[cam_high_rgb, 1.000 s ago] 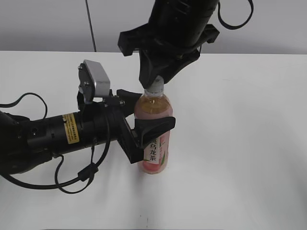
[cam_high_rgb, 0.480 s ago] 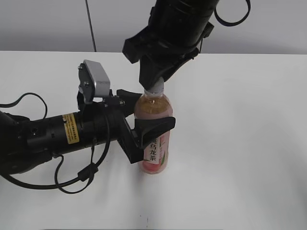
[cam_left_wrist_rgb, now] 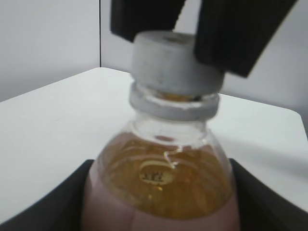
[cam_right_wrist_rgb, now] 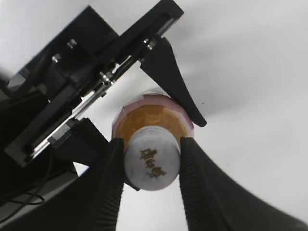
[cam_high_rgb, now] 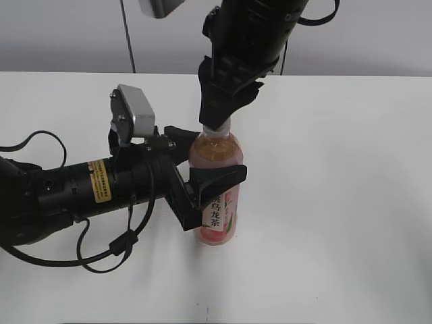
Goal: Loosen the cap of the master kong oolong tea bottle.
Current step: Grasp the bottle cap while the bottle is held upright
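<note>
Standing on one table (cam_high_rgb: 351, 202): one bottle (cam_high_rgb: 217, 202), one cap (cam_right_wrist_rgb: 152, 163).

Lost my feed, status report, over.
Left gripper clamps bottle upright on table. Right gripper shut on cap. Nothing in the way.

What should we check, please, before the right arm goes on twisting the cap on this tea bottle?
1. Left gripper clamped around the master kong oolong tea bottle: ok, its jaws sit on both sides of the body.
2. Right gripper closed on the cap: ok, a finger presses each side.
3. Bottle upright on the table: ok.
4. Cap seated on the neck: ok, it sits against the neck ring in the left wrist view.
5. Cap already loosened: cannot tell.
6. Tea leaking at the neck: ok, none visible.
</note>
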